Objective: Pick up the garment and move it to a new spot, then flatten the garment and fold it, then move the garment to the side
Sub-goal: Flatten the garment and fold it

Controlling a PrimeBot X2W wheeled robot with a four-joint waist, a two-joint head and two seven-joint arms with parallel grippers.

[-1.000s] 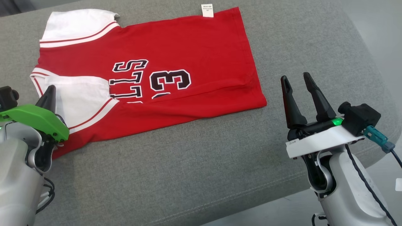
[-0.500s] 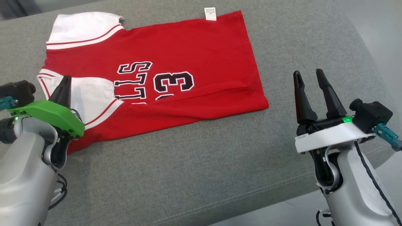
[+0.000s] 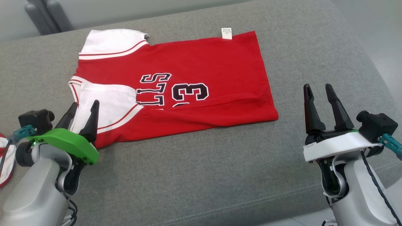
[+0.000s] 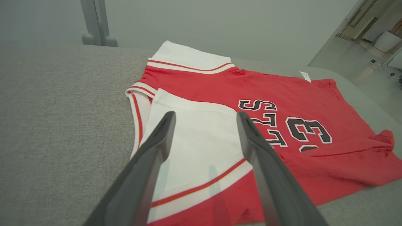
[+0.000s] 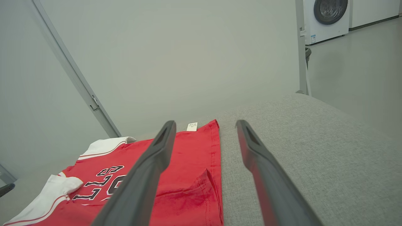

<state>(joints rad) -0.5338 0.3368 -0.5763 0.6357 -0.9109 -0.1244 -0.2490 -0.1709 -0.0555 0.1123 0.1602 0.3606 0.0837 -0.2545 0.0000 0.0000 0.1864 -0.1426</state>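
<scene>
The garment (image 3: pixel 194 66) is a red jersey with white sleeves and black lettering. It lies flat on the grey cushion (image 3: pixel 201 175), with its near side folded over. My left gripper (image 3: pixel 84 103) is open at the garment's near-left corner. In the left wrist view the left gripper (image 4: pixel 206 116) has its fingers spread above the folded white sleeve of the garment (image 4: pixel 204 84), with nothing between them. My right gripper (image 3: pixel 317 86) is open to the right of the garment, apart from it. In the right wrist view the right gripper (image 5: pixel 204 124) points past the hem of the garment (image 5: pixel 188 163).
A red-and-white cloth item (image 3: pixel 6 163) shows at the left edge. Grey metal posts (image 3: pixel 40 15) stand behind the cushion. The cushion's edge curves down to the floor on the right. A washing machine (image 5: pixel 326 15) stands far off.
The left gripper has gone from shut to open and has drawn back from the sleeve to the garment's near-left corner. The head camera has shifted, so the whole scene sits lower and further right.
</scene>
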